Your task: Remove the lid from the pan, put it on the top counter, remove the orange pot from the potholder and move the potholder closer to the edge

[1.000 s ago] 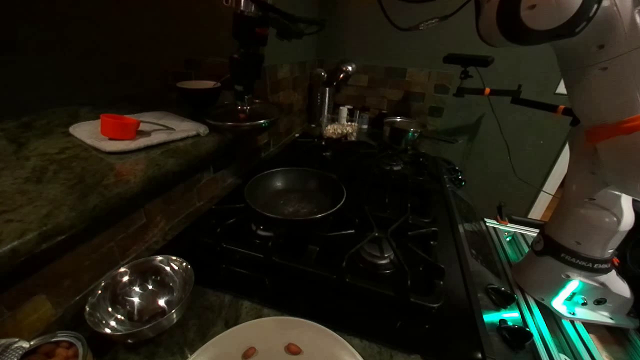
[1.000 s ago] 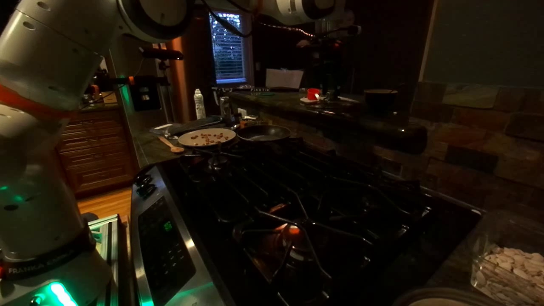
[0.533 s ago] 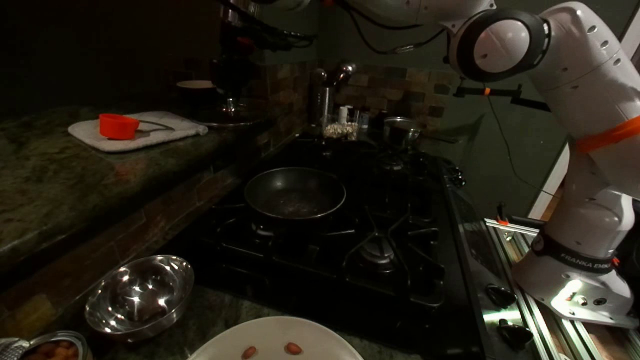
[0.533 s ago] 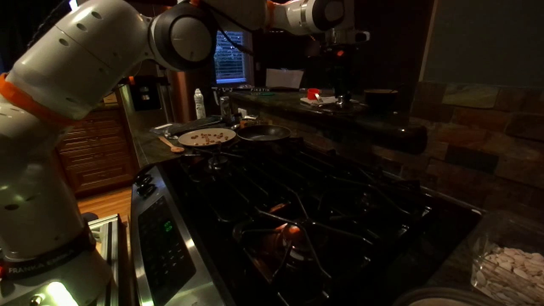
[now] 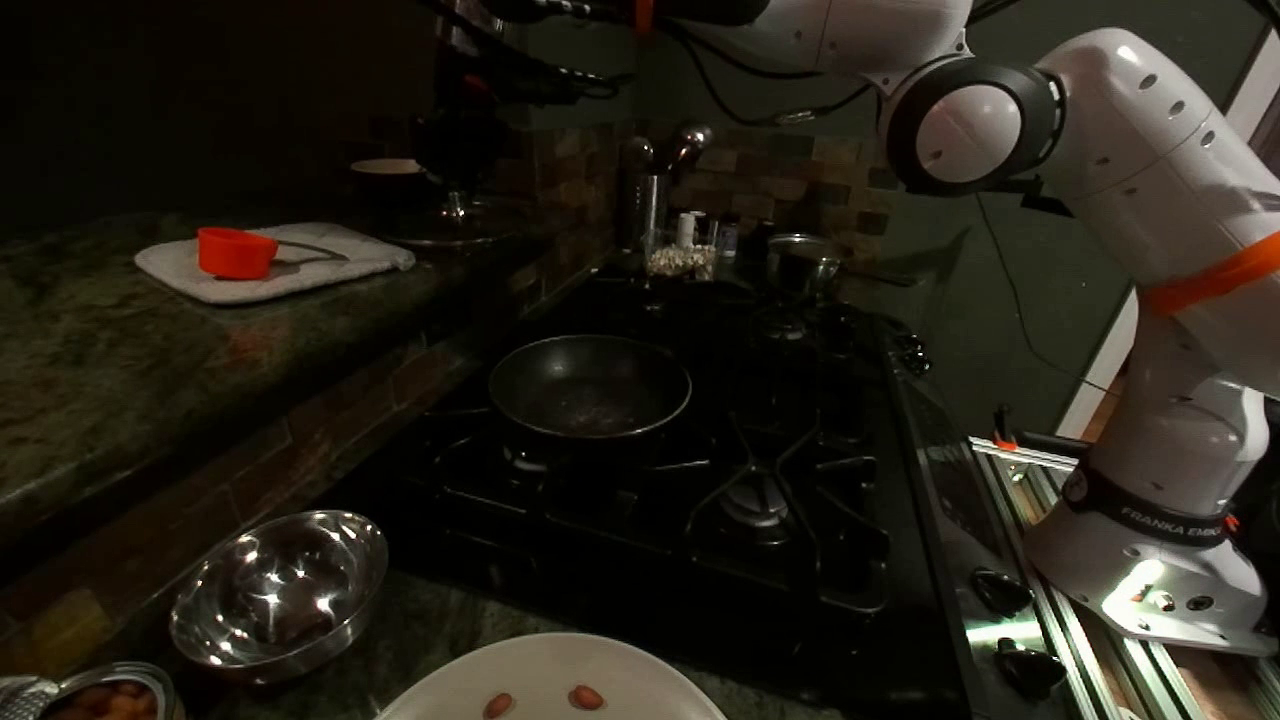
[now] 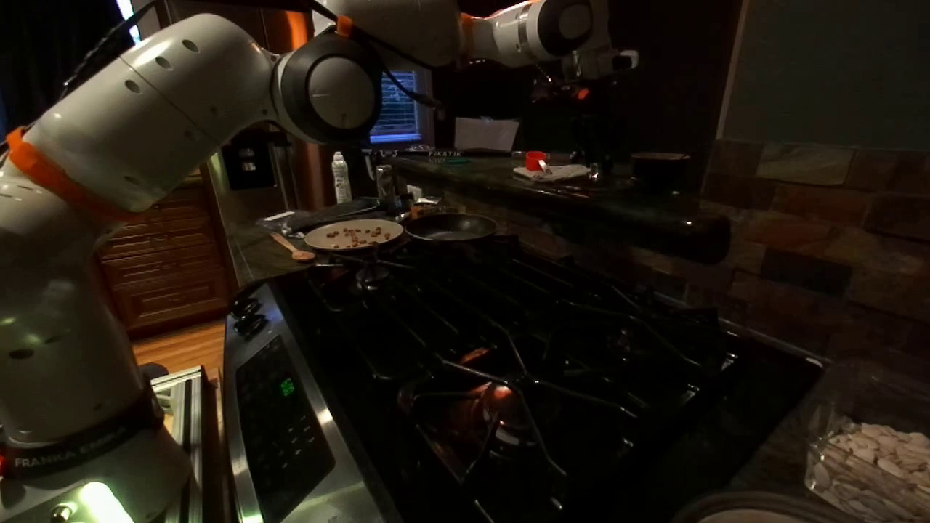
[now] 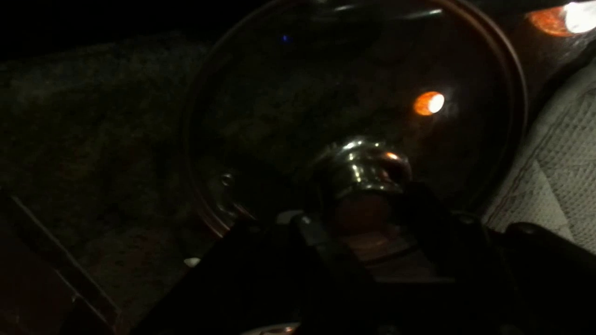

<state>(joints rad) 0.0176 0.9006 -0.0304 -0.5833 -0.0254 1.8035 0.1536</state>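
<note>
My gripper (image 5: 455, 188) is over the dark stone top counter (image 5: 100, 370). In the wrist view its dark fingers stand on both sides of the shiny knob (image 7: 365, 170) of the glass lid (image 7: 260, 93), shut on it. The lid also shows in both exterior views (image 5: 440, 239) (image 6: 594, 173), low over the counter; I cannot tell whether it touches. The white potholder (image 5: 215, 291) lies beside the lid, also in the wrist view (image 7: 568, 163). The orange pot (image 5: 236, 256) sits on the potholder, its handle towards the lid. The uncovered pan (image 5: 590, 385) stands on the stove.
A dark bowl (image 5: 388, 182) stands on the counter just behind the gripper. A steel bowl (image 5: 280, 600) and a white plate (image 5: 550, 665) stand below, near the stove. A glass container of pale pieces (image 5: 680, 262) and a saucepan (image 5: 805, 262) are at the far end.
The arm has stretched farther over the counter, its elbow lower, carrying the lid deeper over the counter. The orange pot, potholder and pan have not moved.
</note>
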